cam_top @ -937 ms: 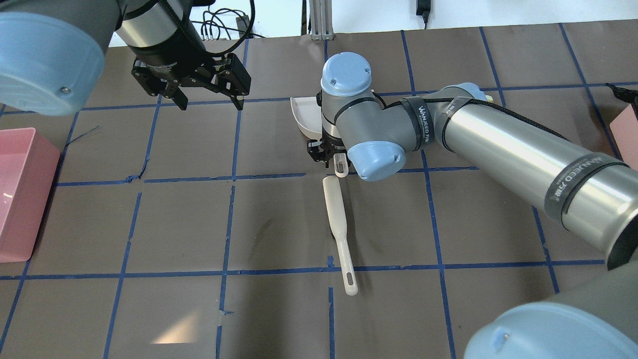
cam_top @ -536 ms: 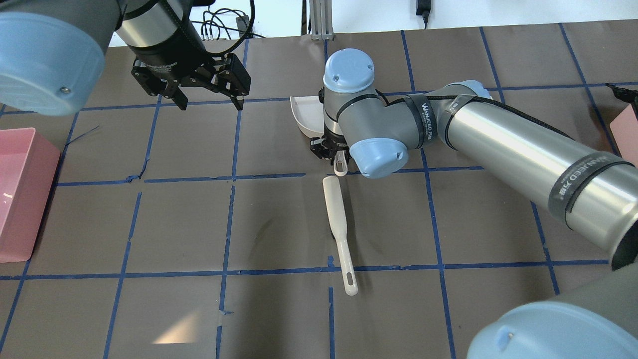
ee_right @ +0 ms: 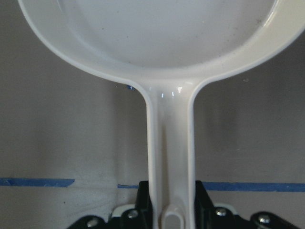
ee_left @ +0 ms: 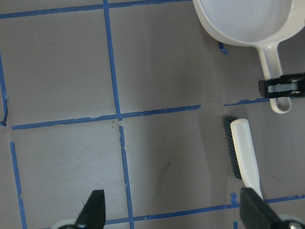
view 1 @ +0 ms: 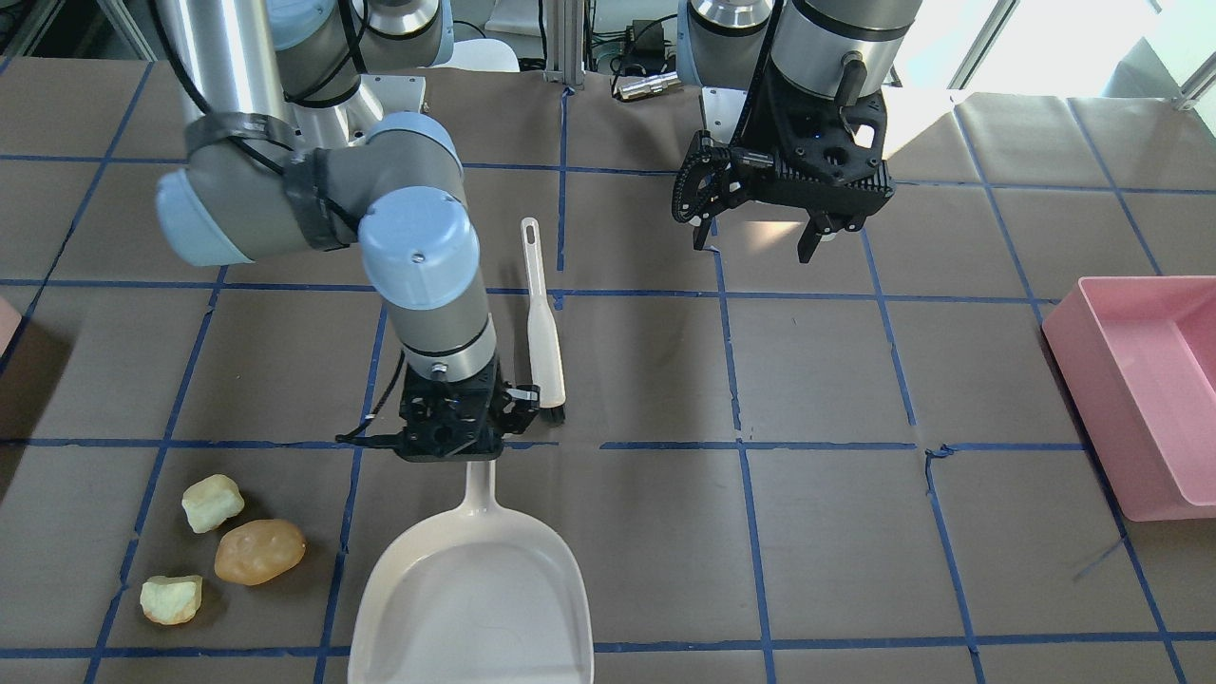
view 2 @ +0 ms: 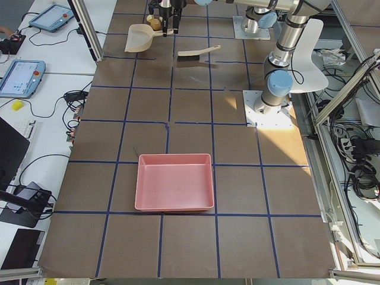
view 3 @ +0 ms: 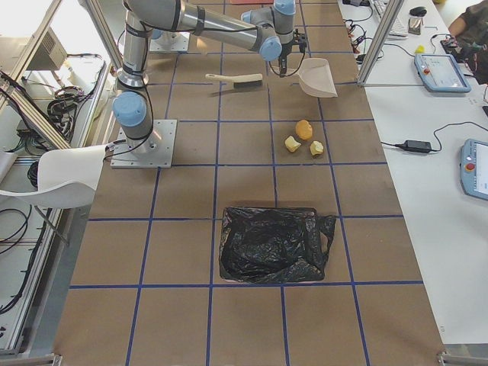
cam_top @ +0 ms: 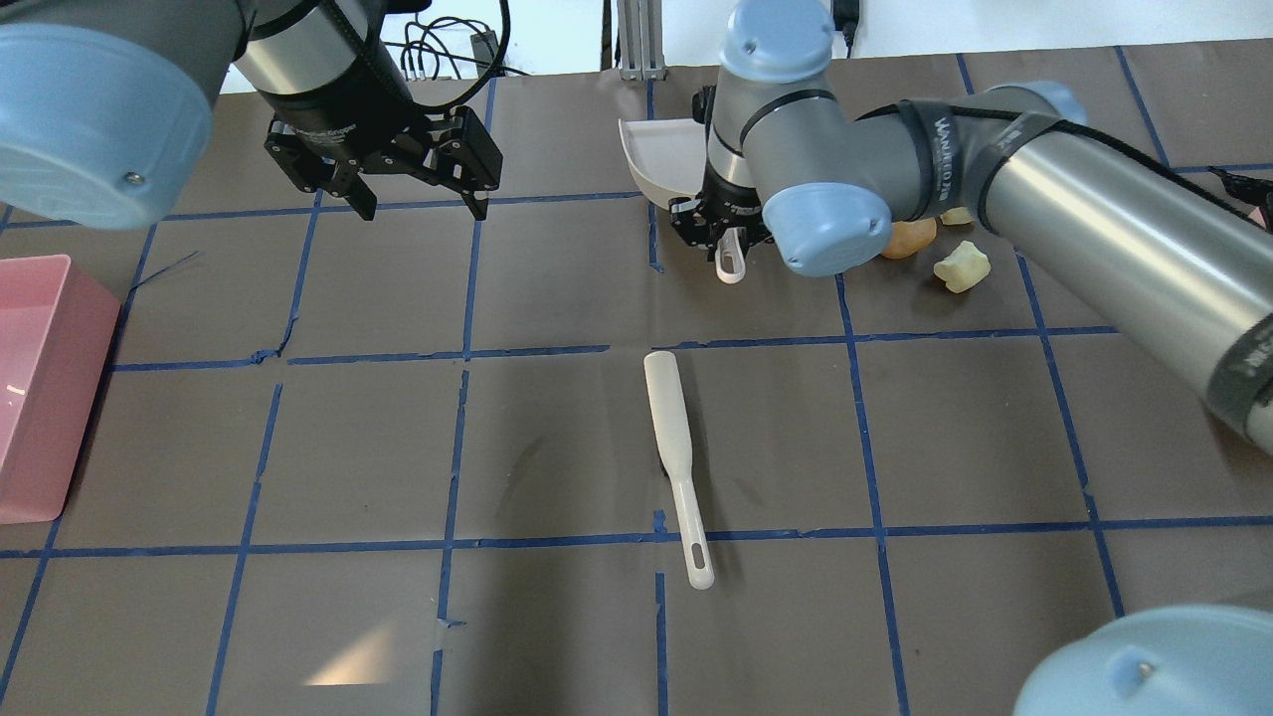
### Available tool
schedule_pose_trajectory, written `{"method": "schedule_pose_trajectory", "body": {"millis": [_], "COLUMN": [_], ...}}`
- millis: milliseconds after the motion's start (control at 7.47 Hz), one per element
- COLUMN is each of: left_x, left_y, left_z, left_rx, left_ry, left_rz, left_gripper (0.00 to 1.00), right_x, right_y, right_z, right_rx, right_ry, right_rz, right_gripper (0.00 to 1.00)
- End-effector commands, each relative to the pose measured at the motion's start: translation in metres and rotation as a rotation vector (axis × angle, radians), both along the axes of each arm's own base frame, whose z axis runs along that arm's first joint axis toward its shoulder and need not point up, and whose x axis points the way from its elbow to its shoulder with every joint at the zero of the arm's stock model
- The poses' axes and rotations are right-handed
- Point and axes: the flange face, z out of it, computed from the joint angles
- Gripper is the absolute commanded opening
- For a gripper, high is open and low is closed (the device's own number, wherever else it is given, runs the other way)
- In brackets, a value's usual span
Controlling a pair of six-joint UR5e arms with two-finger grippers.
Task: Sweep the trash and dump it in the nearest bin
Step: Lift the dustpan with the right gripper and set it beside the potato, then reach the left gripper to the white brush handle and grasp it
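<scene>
Cream plastic dustpan [view 1: 470, 579] is clamped by its handle in the right gripper [view 1: 465, 446], near three unswept yellow-green and orange trash lumps [view 1: 259, 551] on the table. The long white brush [view 1: 541, 332] lies ungrasped and the left gripper [view 1: 753, 245] hovers, spread apart. Sweeping and dumping look undone.

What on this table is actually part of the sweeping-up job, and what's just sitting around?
Part of the job:
- dustpan, held by the right gripper
- brush
- yellow-green spongy chunks
- orange lump
- bin lined with a black bag, nearest the trash

Just lying about:
- large pink tub, at the far end
- tablets on the side desk
</scene>
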Motion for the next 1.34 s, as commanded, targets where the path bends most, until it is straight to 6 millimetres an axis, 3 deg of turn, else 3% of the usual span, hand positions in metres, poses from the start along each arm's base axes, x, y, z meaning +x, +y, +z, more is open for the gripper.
{"method": "schedule_pose_trajectory", "body": {"millis": [0, 268, 402, 669, 803, 937, 1071, 1205], "left_x": [-0.042, -0.108, -0.132, -0.162, -0.18, -0.205, -0.221, -0.236], "left_y": [0.02, 0.067, 0.096, 0.137, 0.149, 0.158, 0.158, 0.16], "left_z": [-0.02, -0.07, -0.099, -0.164, -0.204, -0.235, -0.259, -0.283], "left_rx": [0.047, 0.141, 0.194, 0.224, 0.222, 0.206, 0.205, 0.203], "left_ry": [-0.012, -0.039, -0.067, -0.092, -0.09, -0.094, -0.092, -0.092], "left_rz": [-0.043, 0.015, 0.037, 0.052, 0.094, 0.077, 0.077, 0.093], "left_gripper": [0.97, 0.97, 0.96, 0.96, 0.95, 0.95, 0.95, 0.95], "right_x": [-0.111, -0.22, -0.273, -0.364, -0.416, -0.474, -0.515, -0.532], "right_y": [-0.012, 0.008, 0.016, 0.045, 0.065, 0.092, 0.118, 0.132], "right_z": [0.056, 0.082, 0.083, 0.092, 0.098, 0.091, 0.079, 0.069], "right_rx": [-0.019, 0.057, 0.095, 0.155, 0.159, 0.175, 0.182, 0.183], "right_ry": [0.022, 0.043, 0.047, 0.049, 0.065, 0.026, -0.007, -0.027], "right_rz": [0.02, 0.131, 0.2, 0.36, 0.457, 0.538, 0.598, 0.624], "right_gripper": [0.21, 0.21, 0.2, 0.21, 0.21, 0.21, 0.21, 0.21]}}
